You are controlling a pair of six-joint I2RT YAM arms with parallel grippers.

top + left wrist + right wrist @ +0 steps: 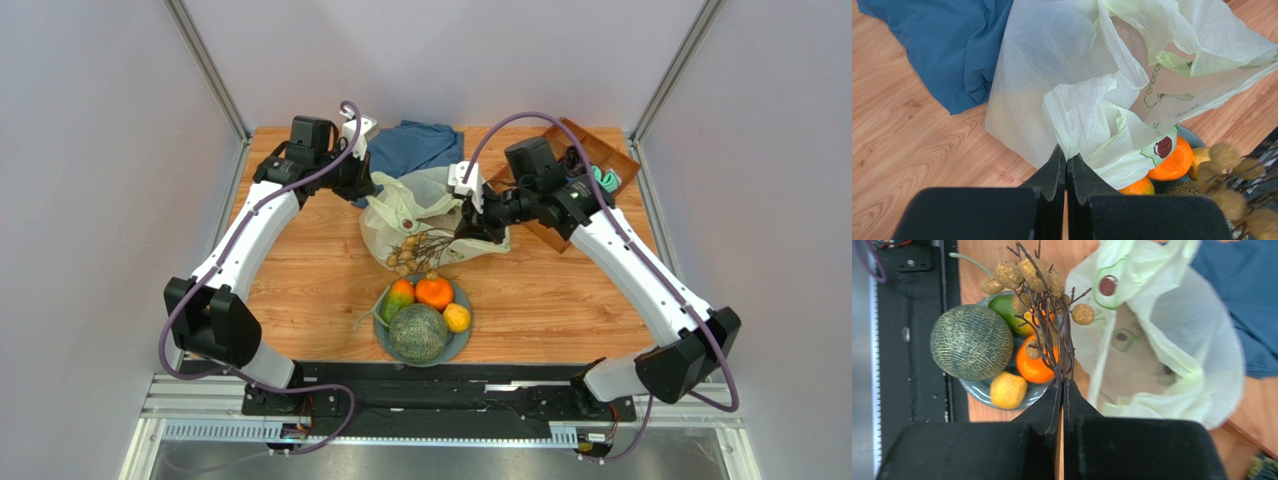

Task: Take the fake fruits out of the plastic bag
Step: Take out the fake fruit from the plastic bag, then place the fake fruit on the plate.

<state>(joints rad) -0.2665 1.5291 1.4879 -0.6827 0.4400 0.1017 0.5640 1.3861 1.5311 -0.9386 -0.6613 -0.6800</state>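
Pinching twig stem of tan fruit bunch [1022, 275] in right claw [1062, 382], tips squeezed tight, bunch sticking straight out ahead, plate [972, 390] just beyond. Left claw [1066, 160] squeezed onto plastic bag [1062, 65] film at its tips. Bunch prob light, twigs stiff but snaggy; grab stem, not fruit balls.

My white-shelled left arm [245, 240] and right arm [640, 275] carry blocky black joints. A purple cable [520, 116] runs along each, and both end in matte black, wedge-shaped fingers [1052, 175].
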